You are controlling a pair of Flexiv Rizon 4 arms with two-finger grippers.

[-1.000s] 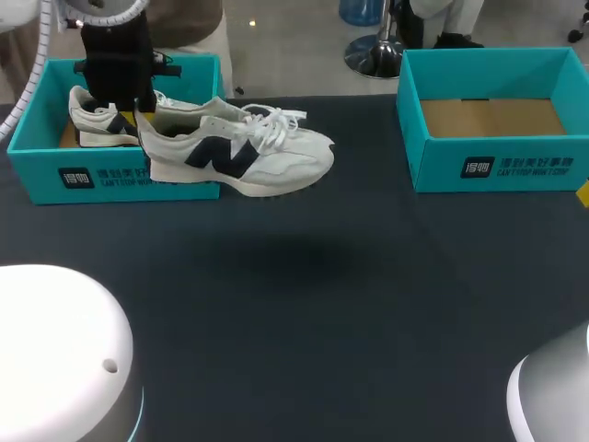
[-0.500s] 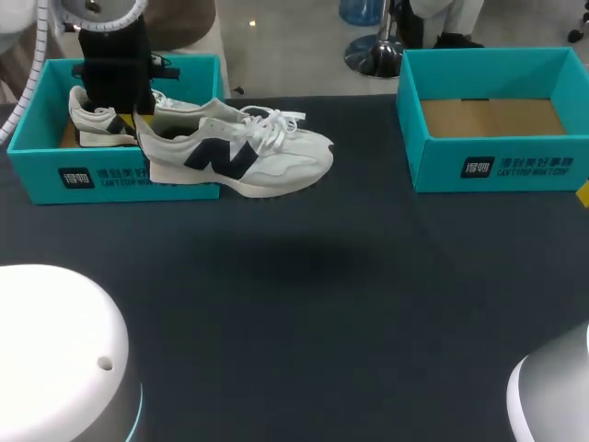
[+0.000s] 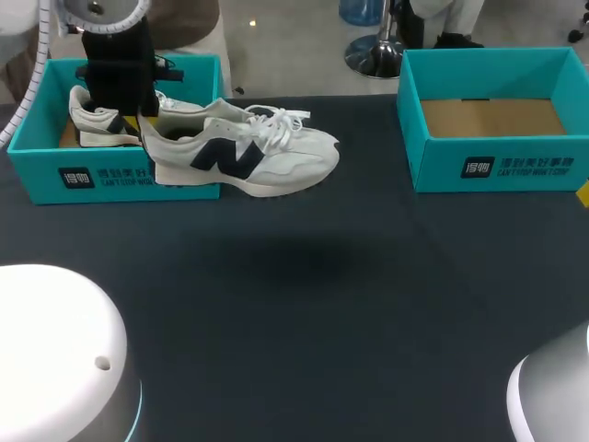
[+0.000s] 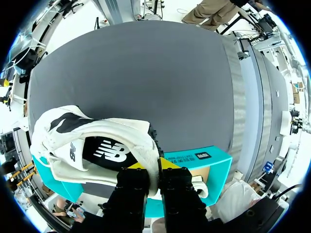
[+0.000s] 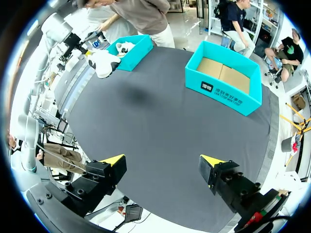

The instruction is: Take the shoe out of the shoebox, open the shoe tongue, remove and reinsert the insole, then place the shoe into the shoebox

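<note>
**Left claw holds the shoe by its heel at the left shoebox**

At the far left of the dark surface (image 3: 304, 304) stands the left shoebox (image 3: 110, 175), teal and open-topped. A second shoe (image 3: 97, 124), white with a dark mark on its side, lies inside it against the left wall.

The left arm comes down over this box, and the left claw (image 3: 140, 122) is clamped on the heel of the shoe (image 3: 248, 157). In the left wrist view the two yellow tips of the left claw (image 4: 154, 166) press the heel collar from both sides. The shoe (image 4: 97, 145) stretches away ahead of the fingers, with its dark insole showing through the opening. Under the claw sits the teal wall of the left shoebox (image 4: 194, 158), and a bit of white from the second shoe (image 4: 200, 187) shows inside it.

From the head view the held shoe lies level, on its sole side. Its heel is over the box's right front part and its toe points right, past the box's right wall and out over the surface. The white laces (image 3: 276, 124) lie loose on top. A faint shadow falls on the surface in front of the shoe, so the shoe hangs clear of it.

At the far right stands the right shoebox (image 3: 492, 120), also teal, with only its brown cardboard floor showing inside.

The right claw (image 5: 163, 165) hangs over the near edge of the surface with its fingers spread wide and nothing between them. Across the surface from it are the right shoebox (image 5: 226, 77), the left shoebox (image 5: 129, 51) and the held shoe (image 5: 104, 63).
</note>
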